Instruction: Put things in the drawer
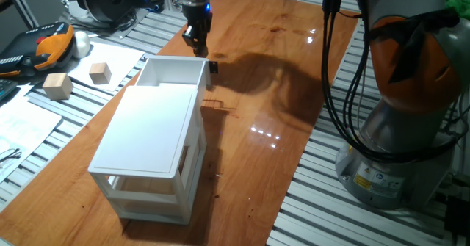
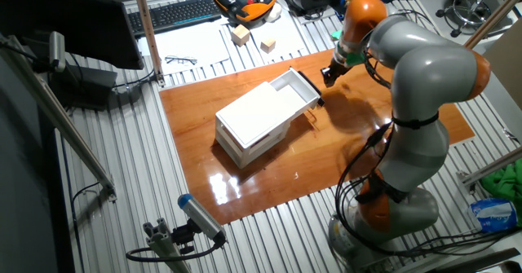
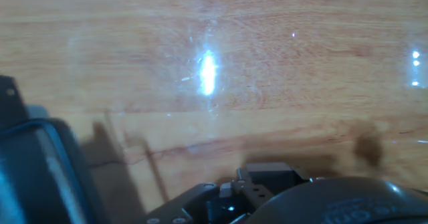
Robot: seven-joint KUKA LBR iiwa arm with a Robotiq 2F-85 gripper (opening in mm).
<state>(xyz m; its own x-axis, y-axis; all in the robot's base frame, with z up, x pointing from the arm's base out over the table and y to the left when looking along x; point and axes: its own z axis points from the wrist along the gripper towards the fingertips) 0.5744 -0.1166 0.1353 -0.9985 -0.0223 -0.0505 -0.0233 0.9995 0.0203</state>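
Note:
The white drawer point(image 1: 173, 71) stands pulled out from the top of the white cabinet point(image 1: 150, 139), and its inside looks bare. Its black knob point(image 1: 214, 66) faces the far side of the table. The drawer point(image 2: 292, 88) and cabinet point(image 2: 257, 120) also show in the other fixed view. My gripper point(image 1: 197, 49) hangs just beyond the drawer's front edge, close to the knob, with its fingers close together. It also shows in the other fixed view point(image 2: 328, 76). The hand view shows blurred wood tabletop and dark parts of my gripper. The tiny cube is not in view.
Two larger pale wooden blocks point(image 1: 57, 86) point(image 1: 100, 72) lie on papers left of the cabinet. An orange-and-black handset point(image 1: 44, 46) and cables lie at the far left. The robot base point(image 1: 400, 136) stands at the right with hanging cables point(image 1: 330, 70).

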